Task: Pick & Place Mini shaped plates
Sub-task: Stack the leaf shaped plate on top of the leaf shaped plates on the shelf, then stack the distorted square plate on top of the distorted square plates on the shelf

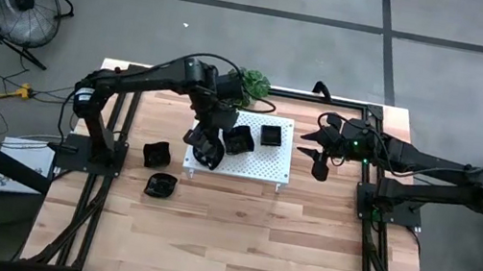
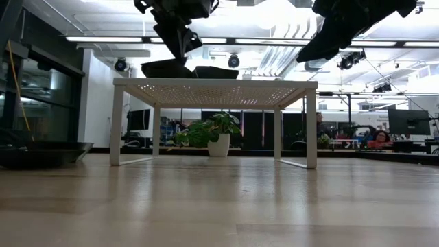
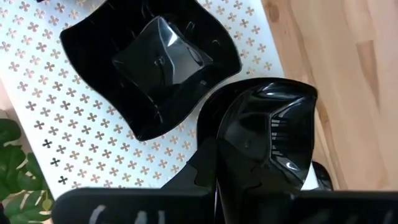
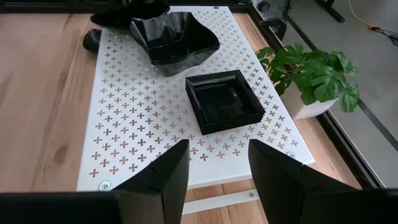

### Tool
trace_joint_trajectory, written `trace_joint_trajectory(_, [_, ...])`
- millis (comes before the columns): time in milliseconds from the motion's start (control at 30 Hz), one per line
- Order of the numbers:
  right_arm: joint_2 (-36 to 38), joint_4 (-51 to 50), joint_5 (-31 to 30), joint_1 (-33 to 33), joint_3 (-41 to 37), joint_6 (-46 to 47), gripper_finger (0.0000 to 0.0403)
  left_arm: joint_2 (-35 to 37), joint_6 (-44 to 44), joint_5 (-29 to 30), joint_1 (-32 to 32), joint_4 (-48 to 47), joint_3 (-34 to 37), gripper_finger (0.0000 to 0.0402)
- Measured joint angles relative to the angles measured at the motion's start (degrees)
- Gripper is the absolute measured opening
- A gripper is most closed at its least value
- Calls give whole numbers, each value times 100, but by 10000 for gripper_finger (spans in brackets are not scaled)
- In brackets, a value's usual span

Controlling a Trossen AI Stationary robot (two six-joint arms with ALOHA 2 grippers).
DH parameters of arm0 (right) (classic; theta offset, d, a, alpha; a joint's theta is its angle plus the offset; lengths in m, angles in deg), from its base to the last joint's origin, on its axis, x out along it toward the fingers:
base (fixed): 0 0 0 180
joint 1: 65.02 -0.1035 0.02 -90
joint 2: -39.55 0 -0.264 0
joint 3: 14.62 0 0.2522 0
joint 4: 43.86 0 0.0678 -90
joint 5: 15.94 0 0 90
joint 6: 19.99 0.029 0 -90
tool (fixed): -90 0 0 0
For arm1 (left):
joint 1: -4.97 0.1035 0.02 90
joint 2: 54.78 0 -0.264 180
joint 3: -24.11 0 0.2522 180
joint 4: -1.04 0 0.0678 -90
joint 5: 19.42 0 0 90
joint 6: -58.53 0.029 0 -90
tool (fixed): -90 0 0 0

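While its jaws are clenched on a glossy black plate [image 3: 267, 149], the left gripper [image 1: 207, 152] hangs over the near left corner of the white perforated board [image 1: 261, 163]. A wavy-edged plate [image 4: 174, 38] and a stack of square plates [image 4: 224, 101] rest on that board, with two more dishes [image 1: 157, 169] on the wooden table [image 1: 234, 241] to its left. Off the board's right edge, the right gripper [image 1: 319, 154] hovers with fingers spread and empty.

glossy black plates [image 4: 224, 102], stacked, perhaps four
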Motion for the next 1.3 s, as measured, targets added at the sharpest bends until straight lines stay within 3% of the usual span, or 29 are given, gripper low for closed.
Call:
trace_joint_trajectory(233, [0, -18, -1, 0, -47, 0, 161, 0, 12, 191, 0, -11, 0, 6])
trace_joint_trajectory(667, [0, 442, -4, -1, -532, 103, 161, 0, -8, 390, 0, -78, 0, 59])
trace_joint_trajectory(933, [0, 455, -1, -1, -532, 212, 161, 60, -166, 733, 4, -812, 0, 62])
trace_joint_trajectory(1300, [0, 437, 169, -109, -535, 492, 161, 535, -1269, 1573, 2, -1252, 55, 62])
